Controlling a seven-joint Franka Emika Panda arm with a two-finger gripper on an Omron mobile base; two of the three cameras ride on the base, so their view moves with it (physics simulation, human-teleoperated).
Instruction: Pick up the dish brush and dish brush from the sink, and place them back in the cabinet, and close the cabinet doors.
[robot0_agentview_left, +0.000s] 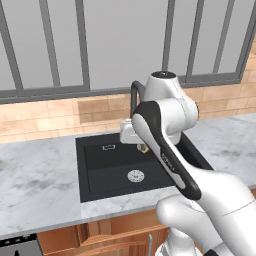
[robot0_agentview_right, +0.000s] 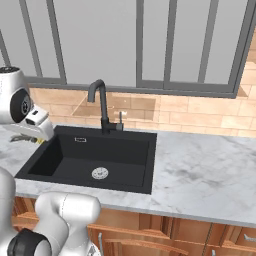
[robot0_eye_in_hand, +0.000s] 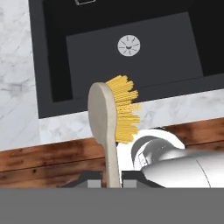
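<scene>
Nearest to us in the hand view is the gripper (robot0_eye_in_hand: 105, 183), its two dark fingertips (robot0_eye_in_hand: 93, 184) drawn almost together on the thin handle of a dish brush (robot0_eye_in_hand: 110, 127). We see the handle rise straight up from between the tips to a flat, pale tan oval head, with a tuft of yellow bristles standing out to the right of that head. So the brush sits in the claw itself, gripped at its lower handle, head pointing away from the hand.

Past the brush head we look at the sink (robot0_eye_in_hand: 57, 61), a black rectangular basin with a round silver drain (robot0_eye_in_hand: 128, 45) on its floor. The brush is held clear of the basin, its head showing against the near wall of the sink and the strip of marble counter (robot0_eye_in_hand: 19, 87) in front of it. Below that strip runs a band of reddish-brown wood.

From the left base view we see the white arm bent over the right part of the sink (robot0_agentview_left: 100, 165), the hand at the back of the basin with a small tan bit (robot0_agentview_left: 144, 148) showing under it. From the right base view the hand (robot0_agentview_right: 35, 127) hangs at the left edge of the sink (robot0_agentview_right: 125, 165), well apart from the black faucet (robot0_agentview_right: 102, 107) at the back rim. Marble counter (robot0_agentview_right: 200, 170) spreads to the right, beneath a tiled wall and tall grey-framed cabinet doors.
</scene>
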